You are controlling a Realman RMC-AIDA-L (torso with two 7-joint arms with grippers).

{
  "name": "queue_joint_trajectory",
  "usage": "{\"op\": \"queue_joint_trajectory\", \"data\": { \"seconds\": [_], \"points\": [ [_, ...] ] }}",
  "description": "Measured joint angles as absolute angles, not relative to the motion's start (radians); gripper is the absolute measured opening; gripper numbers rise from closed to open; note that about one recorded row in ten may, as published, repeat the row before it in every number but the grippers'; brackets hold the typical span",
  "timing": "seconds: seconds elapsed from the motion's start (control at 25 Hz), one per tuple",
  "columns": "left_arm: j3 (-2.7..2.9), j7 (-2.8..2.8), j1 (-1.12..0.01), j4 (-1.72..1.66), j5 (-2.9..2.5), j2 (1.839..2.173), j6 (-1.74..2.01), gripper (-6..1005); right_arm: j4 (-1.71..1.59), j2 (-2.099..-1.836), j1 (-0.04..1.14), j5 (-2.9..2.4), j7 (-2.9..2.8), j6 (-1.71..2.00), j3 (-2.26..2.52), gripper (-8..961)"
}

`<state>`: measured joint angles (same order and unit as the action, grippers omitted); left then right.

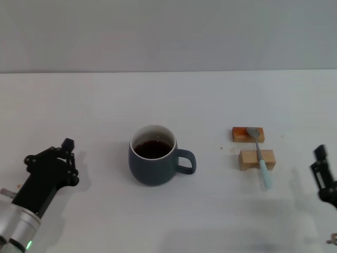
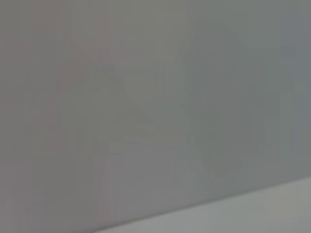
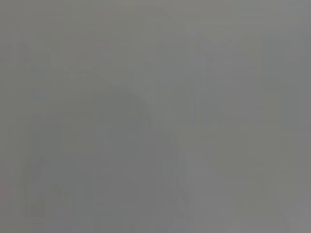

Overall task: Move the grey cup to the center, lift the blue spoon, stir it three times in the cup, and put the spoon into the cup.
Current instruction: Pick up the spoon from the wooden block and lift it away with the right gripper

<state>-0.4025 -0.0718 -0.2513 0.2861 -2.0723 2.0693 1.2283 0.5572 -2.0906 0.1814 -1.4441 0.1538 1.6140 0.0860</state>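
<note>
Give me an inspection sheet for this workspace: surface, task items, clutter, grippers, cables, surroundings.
Surface: white table, no spills seen.
Cup: grey, upright near the middle, dark liquid inside, handle toward the robot's right.
Spoon: lies across two wooden blocks, bowl on the far block, blue handle overhanging the near one.
Clutter: nothing seen beyond the blocks.
Left gripper: low over the table left of the cup, holding nothing.
Right gripper: at the right edge, right of the spoon, holding nothing.
Cables: nothing seen.
Surroundings: plain grey wall behind; wrist views show blank grey, the left one also a strip of white table.
</note>
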Motion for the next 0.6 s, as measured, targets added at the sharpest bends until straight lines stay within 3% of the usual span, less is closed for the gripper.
{"op": "queue_joint_trajectory", "data": {
  "seconds": [0.6],
  "points": [
    [-0.436, -0.070, -0.218, 0.286, -2.072, 2.069, 1.295, -1, 0.616, -2.092, 0.197, -1.445, 0.304, 1.473, 0.095, 688]
  ]
}}
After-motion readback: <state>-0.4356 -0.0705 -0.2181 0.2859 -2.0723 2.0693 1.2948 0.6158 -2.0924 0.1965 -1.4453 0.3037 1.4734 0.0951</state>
